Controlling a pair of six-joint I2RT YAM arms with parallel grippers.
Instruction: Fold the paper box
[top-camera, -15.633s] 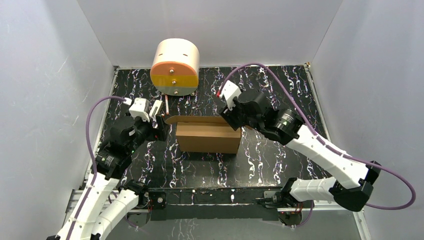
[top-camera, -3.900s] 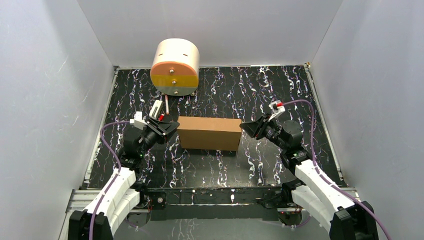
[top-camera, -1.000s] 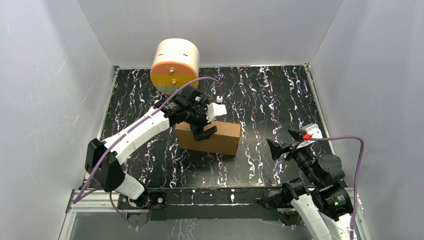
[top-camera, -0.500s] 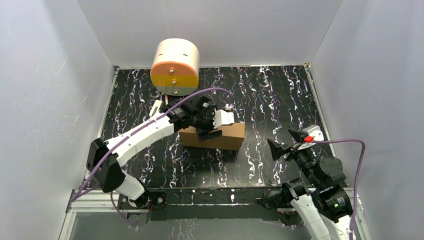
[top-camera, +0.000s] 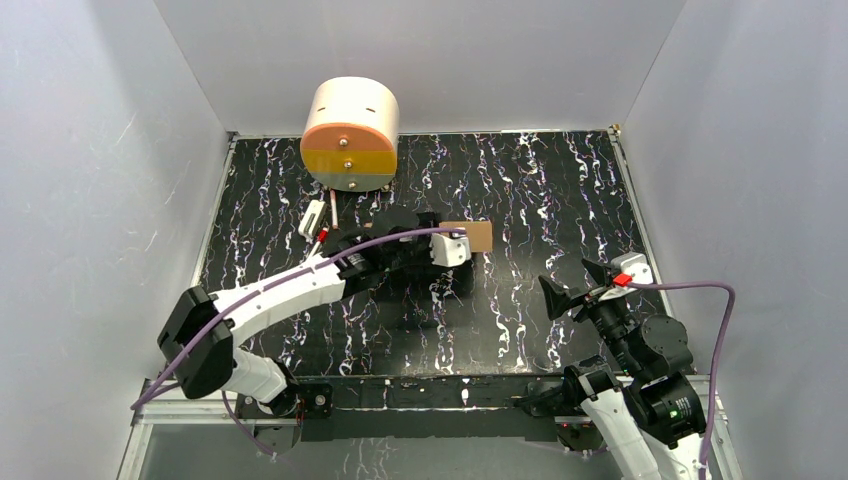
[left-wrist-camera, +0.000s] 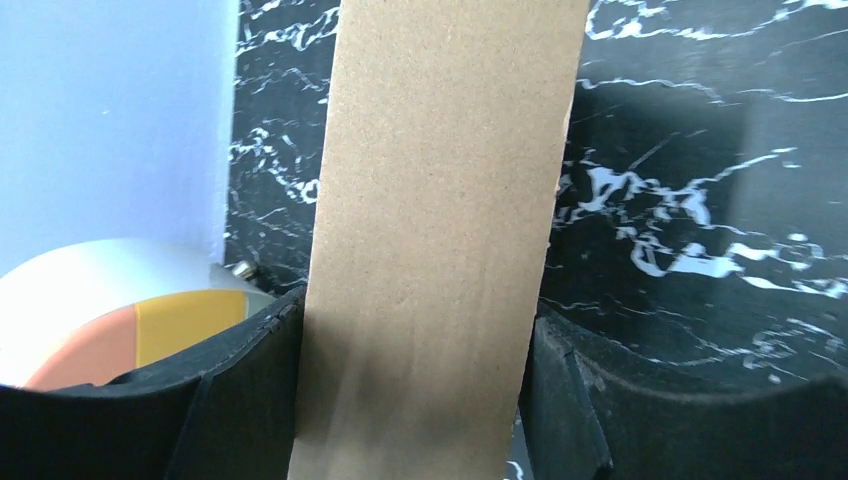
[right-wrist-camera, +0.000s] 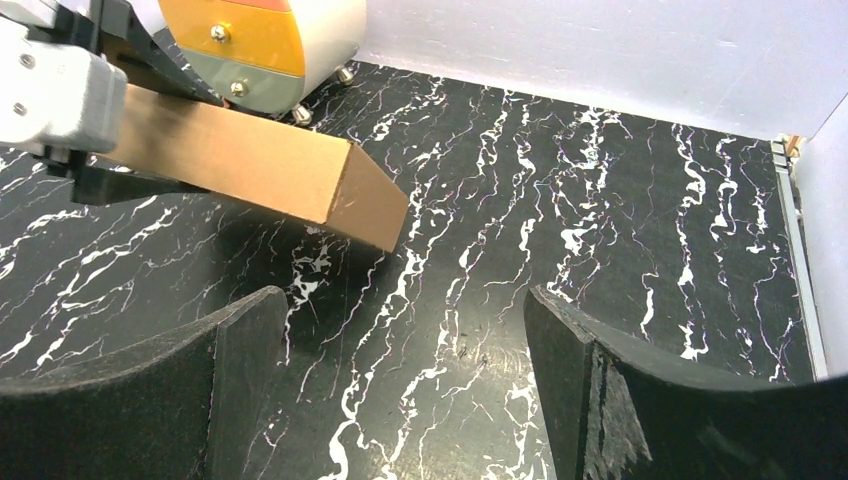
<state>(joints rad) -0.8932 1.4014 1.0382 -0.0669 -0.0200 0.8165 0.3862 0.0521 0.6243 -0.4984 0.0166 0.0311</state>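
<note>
The left gripper (left-wrist-camera: 412, 312) is closed across the narrow width of the cardboard box (left-wrist-camera: 445, 140), one black finger (left-wrist-camera: 250, 390) pressed to each long side. In the left wrist view the brown panel runs straight out from between the fingers and fills the middle of the picture. From above, the left arm (top-camera: 290, 288) reaches over the middle of the black marbled surface (top-camera: 560, 180) and covers most of the box, so only its far end shows past the wrist. In the right wrist view the box is folded shut into a long, shallow block. It slants down toward the right, and its free end hangs clear of the surface with a shadow beneath it.

The right gripper (right-wrist-camera: 400, 298) is spread wide with nothing between its fingers. It is on the right side of the surface, well apart from the box and pointing toward it.

A cream cylinder (top-camera: 350, 130) with an orange and yellow front stands at the back of the surface, behind the box.
</note>
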